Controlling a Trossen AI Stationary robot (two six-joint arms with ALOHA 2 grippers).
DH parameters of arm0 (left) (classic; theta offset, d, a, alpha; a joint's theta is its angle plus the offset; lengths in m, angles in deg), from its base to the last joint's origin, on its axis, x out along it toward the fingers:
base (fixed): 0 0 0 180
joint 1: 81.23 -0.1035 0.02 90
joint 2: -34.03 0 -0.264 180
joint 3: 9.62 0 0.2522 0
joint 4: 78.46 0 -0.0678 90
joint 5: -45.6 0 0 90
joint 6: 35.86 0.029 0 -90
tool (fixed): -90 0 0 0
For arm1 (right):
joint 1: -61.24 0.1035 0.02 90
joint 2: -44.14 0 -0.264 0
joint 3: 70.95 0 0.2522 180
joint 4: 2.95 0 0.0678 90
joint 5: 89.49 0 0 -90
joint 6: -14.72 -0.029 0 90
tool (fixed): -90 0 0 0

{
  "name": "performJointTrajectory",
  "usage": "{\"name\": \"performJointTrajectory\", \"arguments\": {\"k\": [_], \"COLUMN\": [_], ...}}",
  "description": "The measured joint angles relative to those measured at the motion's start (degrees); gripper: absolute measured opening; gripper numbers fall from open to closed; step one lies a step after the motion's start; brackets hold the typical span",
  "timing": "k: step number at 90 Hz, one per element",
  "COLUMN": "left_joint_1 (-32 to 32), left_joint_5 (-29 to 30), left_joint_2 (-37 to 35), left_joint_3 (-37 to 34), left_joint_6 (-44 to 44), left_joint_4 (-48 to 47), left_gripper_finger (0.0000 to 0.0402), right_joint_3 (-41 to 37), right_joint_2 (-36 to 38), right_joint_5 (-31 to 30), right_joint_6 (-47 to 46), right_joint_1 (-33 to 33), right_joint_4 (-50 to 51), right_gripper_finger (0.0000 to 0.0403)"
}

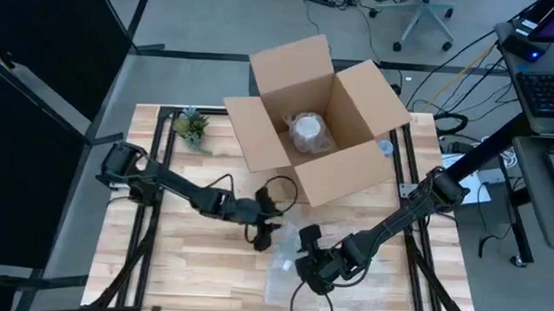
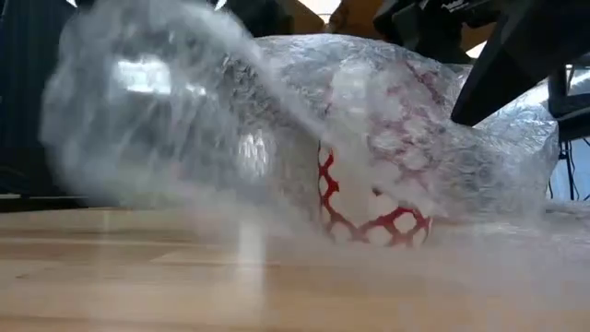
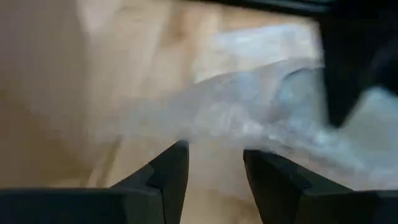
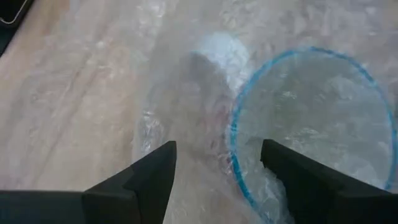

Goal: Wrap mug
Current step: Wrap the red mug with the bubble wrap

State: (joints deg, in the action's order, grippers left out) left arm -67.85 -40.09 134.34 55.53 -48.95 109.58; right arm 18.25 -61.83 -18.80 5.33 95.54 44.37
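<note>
Big open box (image 1: pixel 320 115) at 12 o'clock on the wood table (image 1: pixel 162 262), w/ a wrapped thing (image 1: pixel 310 132) inside. Small green plant (image 1: pixel 192 128) at 10 o'clock, beside the box.

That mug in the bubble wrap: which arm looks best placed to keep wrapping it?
Probably the right: its gripper hangs open directly over the mug and bubble wrap. The left gripper sits beside the wrap's edge.

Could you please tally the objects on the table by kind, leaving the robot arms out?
Cardboard box: 1
Wrapped bundle inside the box: 1
Small green plant: 1
Mug with red pattern, lying under the wrap: 1
Bubble wrap sheet: 1
Small light-blue round item: 1
Total: 6
</note>
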Motion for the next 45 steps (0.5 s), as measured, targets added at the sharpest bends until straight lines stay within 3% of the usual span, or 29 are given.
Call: {"name": "performJointTrajectory", "arguments": {"k": [12,45], "left_joint_1": [0.82,2.64], "left_joint_5": [-5.33,-4.73], "left_joint_2": [0.84,0.86], "left_joint_3": [2.30,5.19], "left_joint_6": [-1.04,-1.15], "left_joint_4": [-0.19,-2.68], "left_gripper_finger": [0.0141,0.0141], "right_joint_3": [0.00,-0.02], "right_joint_2": [0.00,0.00], "right_joint_5": [0.11,1.46], "right_joint_6": [0.68,0.89], "right_joint_1": [-0.34,-1.65], "right_joint_4": [0.06,0.11], "right_gripper_finger": [0.0224,0.0224]}}
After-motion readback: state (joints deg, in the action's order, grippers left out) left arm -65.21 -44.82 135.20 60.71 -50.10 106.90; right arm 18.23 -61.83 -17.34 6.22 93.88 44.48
